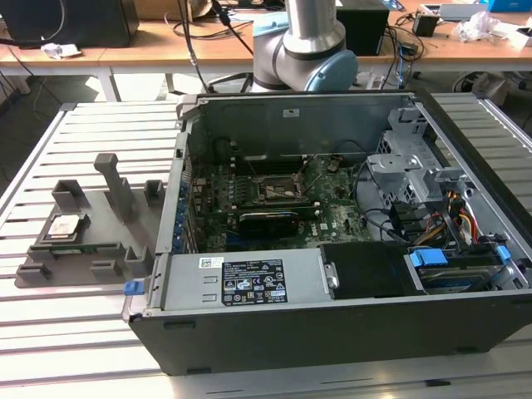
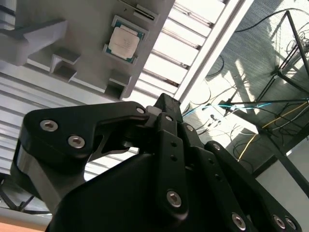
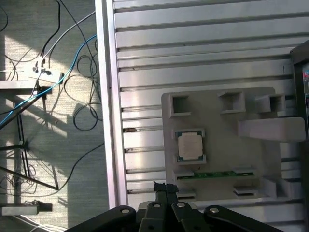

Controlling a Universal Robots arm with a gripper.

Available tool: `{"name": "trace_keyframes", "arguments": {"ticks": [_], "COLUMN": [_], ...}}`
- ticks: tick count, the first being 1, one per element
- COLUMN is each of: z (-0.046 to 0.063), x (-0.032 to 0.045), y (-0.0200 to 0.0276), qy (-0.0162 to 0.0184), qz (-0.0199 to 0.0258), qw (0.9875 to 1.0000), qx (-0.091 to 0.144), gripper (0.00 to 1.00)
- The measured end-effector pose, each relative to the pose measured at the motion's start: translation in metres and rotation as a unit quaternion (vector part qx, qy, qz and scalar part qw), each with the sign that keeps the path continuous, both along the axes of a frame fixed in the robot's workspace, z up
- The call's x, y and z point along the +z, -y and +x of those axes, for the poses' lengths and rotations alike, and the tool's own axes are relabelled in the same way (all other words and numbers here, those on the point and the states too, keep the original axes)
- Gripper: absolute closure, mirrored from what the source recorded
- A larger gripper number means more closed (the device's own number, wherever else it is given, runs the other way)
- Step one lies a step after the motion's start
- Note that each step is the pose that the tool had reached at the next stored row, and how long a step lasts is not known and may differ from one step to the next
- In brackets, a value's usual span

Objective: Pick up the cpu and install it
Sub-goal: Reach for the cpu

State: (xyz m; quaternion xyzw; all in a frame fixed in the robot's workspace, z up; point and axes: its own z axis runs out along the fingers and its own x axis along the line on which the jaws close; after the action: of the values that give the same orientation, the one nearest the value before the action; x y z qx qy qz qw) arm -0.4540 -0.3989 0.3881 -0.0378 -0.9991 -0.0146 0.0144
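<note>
Cpu (image 3: 189, 146): flat in fixture (image 3: 222, 125) pocket, outside case (image 1: 332, 332), untouched. Gripper (image 3: 165, 186): well above it, fingers together, empty. Risk: off-centre descent may strike pocket walls; skewed grasp may let cpu slip or tilt.

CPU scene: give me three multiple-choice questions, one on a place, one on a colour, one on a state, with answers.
1. Where is the cpu? A inside the computer case. B on the fixture. C on the floor.
2. What colour is the fixture? A grey. B red. C yellow.
3. How is the computer case? A sealed shut. B side open. C wrapped in plastic.
Answers: B, it lies in a fixture recess beside the computer case; A, it is plain grey; B, the motherboard shows inside.
</note>
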Motion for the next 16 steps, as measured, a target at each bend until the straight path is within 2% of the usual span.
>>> {"name": "trace_keyframes", "arguments": {"ticks": [5, 9, 11, 13, 16], "z": [0.016, 0.034, 0.040, 0.044, 0.051], "x": [0.0000, -0.0001, -0.0004, -0.0010, -0.0023], "y": [0.0000, 0.0000, -0.0002, -0.0005, -0.0016], "qy": [-0.0022, -0.0061, -0.0071, -0.0073, -0.0073], "qz": [0.0000, 0.0000, -0.0002, -0.0003, -0.0005], "qw": [1.0000, 1.0000, 1.0000, 0.9999, 0.9992], "qx": [0.000, 0.000, 0.002, 0.012, 0.039], "gripper": [0.89, 0.89, 0.89, 0.89, 0.89]}}
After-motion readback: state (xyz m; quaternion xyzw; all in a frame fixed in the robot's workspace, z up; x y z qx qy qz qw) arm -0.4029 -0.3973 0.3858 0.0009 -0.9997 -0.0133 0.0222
